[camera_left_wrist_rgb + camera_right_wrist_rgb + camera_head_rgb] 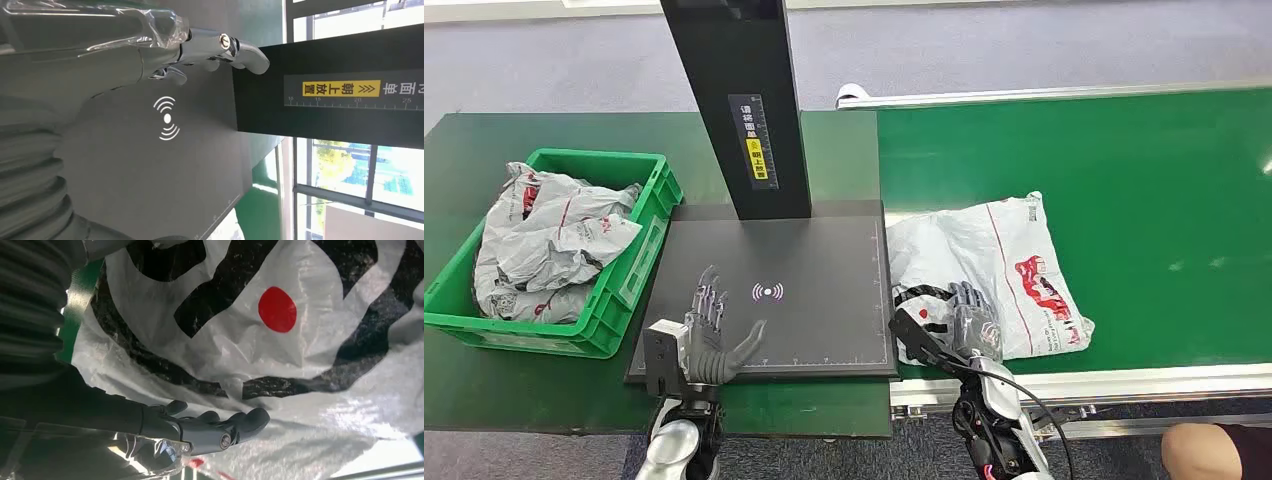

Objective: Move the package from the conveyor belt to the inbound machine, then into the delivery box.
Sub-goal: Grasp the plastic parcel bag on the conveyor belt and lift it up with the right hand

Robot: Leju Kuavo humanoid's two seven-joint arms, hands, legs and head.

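A white plastic package (994,260) with red and black print lies on the green conveyor belt (1144,180), at its near edge beside the inbound machine. My right hand (972,325) lies on the package's near left corner with its fingers stretched out; the right wrist view has the package (310,355) close against those fingers (220,430), with no closed grip showing. My left hand (709,335) hovers open over the near left of the machine's black platform (824,250), fingers spread (235,47) and holding nothing. The green delivery box (639,285) stands left of the platform.
The machine's black pillar (739,100) rises from the back of the platform, above the white signal mark (767,292). Several grey bags fill the delivery box. A person's knee (1214,450) is at the bottom right, beyond the belt's metal rail (1124,385).
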